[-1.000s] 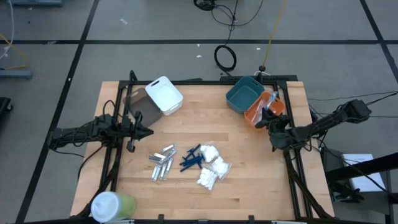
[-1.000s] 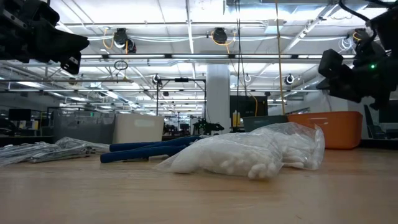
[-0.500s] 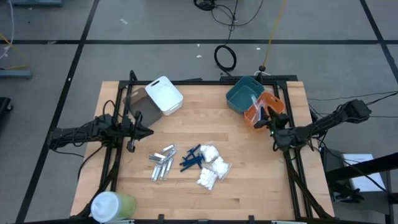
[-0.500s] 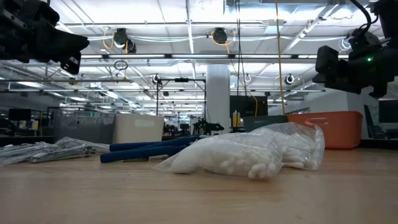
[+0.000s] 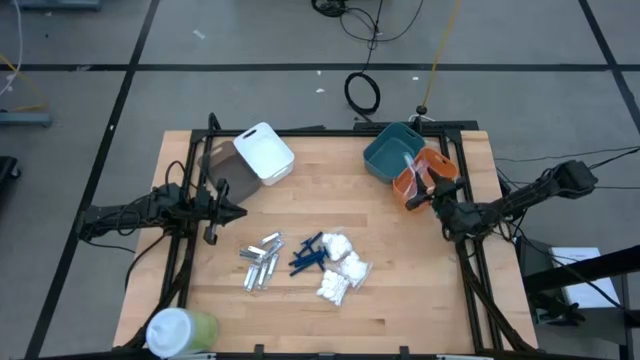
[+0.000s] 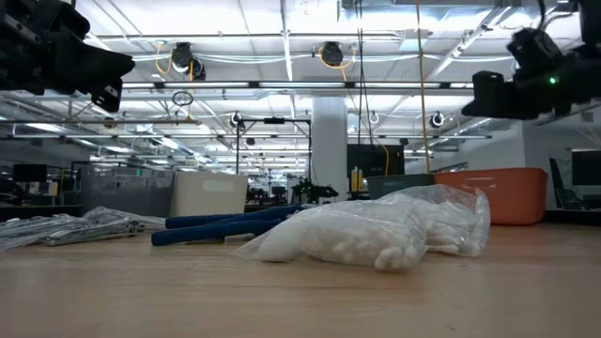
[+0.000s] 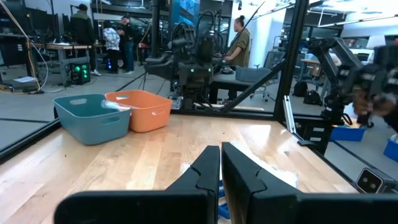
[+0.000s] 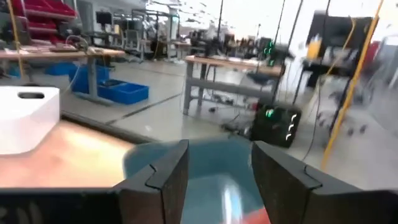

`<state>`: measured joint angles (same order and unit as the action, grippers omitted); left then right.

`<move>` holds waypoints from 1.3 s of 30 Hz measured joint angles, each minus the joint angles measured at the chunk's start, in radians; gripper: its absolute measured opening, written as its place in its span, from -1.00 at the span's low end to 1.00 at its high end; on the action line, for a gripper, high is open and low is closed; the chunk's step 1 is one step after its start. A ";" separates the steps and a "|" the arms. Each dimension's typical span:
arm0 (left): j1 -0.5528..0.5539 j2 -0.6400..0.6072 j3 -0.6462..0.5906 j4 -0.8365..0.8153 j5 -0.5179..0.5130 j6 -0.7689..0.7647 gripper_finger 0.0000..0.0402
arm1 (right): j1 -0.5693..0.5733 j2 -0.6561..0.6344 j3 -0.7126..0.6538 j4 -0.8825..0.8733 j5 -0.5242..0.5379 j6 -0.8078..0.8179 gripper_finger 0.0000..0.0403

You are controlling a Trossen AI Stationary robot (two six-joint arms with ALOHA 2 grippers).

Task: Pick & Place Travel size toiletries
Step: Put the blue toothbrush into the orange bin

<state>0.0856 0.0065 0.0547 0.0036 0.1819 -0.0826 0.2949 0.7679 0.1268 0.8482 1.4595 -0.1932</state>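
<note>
The travel size toiletries lie mid-table: silver tubes [image 5: 260, 263], dark blue sticks [image 5: 308, 254] and white crinkly packets [image 5: 340, 268] [image 6: 376, 230]. My right gripper [image 5: 432, 194] [image 8: 217, 177] hangs open at the table's right side, just near of the orange bin [image 5: 420, 176], pointing level toward the teal bin [image 8: 205, 165]. Nothing is between its fingers. Something clear [image 5: 412, 162] lies where the teal and orange bins meet. My left gripper [image 5: 236, 212] [image 7: 219, 171] waits shut at the table's left side, pointing toward the toiletries.
The teal bin [image 5: 392, 152] stands at the far right. A white bin [image 5: 264, 152] and a dark grey bin [image 5: 214, 160] stand at the far left. A white-lidded green cup [image 5: 180, 331] stands at the near left corner. People stand in the room beyond the table.
My right gripper has risen beside the orange bin and rolled about its own pointing line. The toiletries have not moved.
</note>
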 joint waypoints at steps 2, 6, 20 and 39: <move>0.000 0.000 0.000 0.000 0.000 0.000 -0.93 | -0.016 -0.002 0.091 0.034 -0.012 -0.173 -0.18; 0.000 0.000 0.000 0.000 0.000 0.000 -0.93 | -0.060 0.020 0.280 0.016 0.070 -0.485 -0.20; 0.000 0.000 0.000 0.000 0.000 0.000 -0.93 | -0.047 0.253 0.509 -0.089 -0.089 -0.285 -0.21; 0.000 0.000 0.000 0.000 0.000 0.000 -0.93 | -0.609 0.402 0.935 -1.583 -1.059 0.545 -0.21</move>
<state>0.0856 0.0066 0.0547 0.0036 0.1818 -0.0826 -0.3140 1.1700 1.0622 -0.7347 0.4006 0.3514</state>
